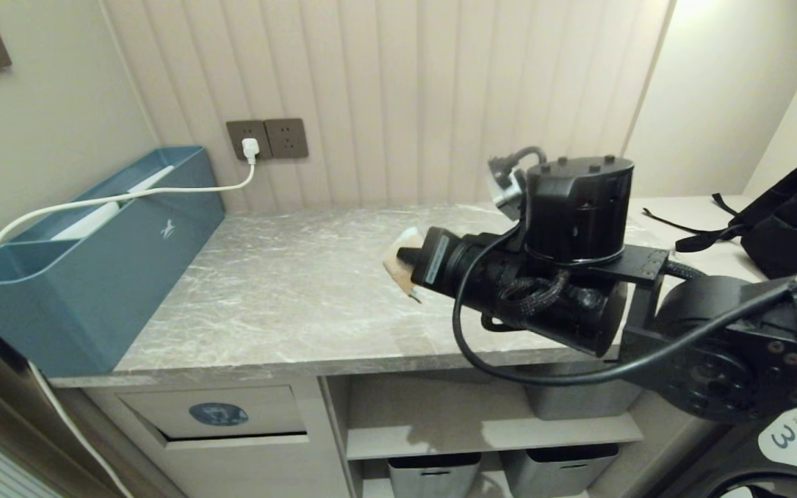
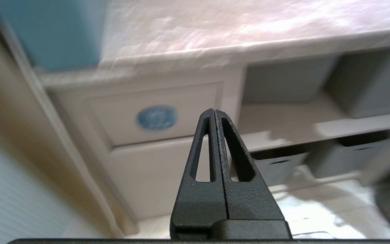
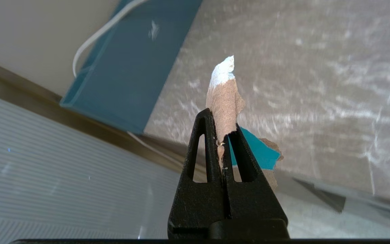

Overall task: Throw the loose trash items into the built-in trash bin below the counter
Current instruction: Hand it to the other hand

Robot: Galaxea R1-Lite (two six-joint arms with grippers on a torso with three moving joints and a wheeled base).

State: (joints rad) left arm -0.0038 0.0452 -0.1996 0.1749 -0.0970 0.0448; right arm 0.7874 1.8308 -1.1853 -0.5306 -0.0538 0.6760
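Nearest to me, the left gripper (image 2: 214,112) has its fingers pressed flat together with nothing between them. It hangs out in front of the cabinet, pointing toward the built-in trash bin (image 2: 154,113), whose tilting flap carries the blue oval sticker. In the head view the flap (image 1: 217,413) sits low at the left under the counter edge, and it looks closed or barely ajar, so I judge nothing is going in yet.

The right gripper (image 3: 222,130) is clamped tight on a torn scrap of brown paper (image 3: 224,101) with a white tip and a turquoise patch on one side. From the head camera I see that same scrap (image 1: 398,263) sticking out past the end of the right arm, held above the marble counter (image 1: 267,297), well apart from the bin below and to the left.

Farther back, the teal-blue box (image 1: 87,263) stands at the counter's left end with a white cable running to the wall socket, and a black backpack (image 1: 786,221) lies at the far right. Grey tubs (image 1: 433,474) sit on the open shelves.

My read: one piece is picked and in transit; dropping it through the flap is still to do. I see no other loose trash on the visible counter, though the arm hides part of it.
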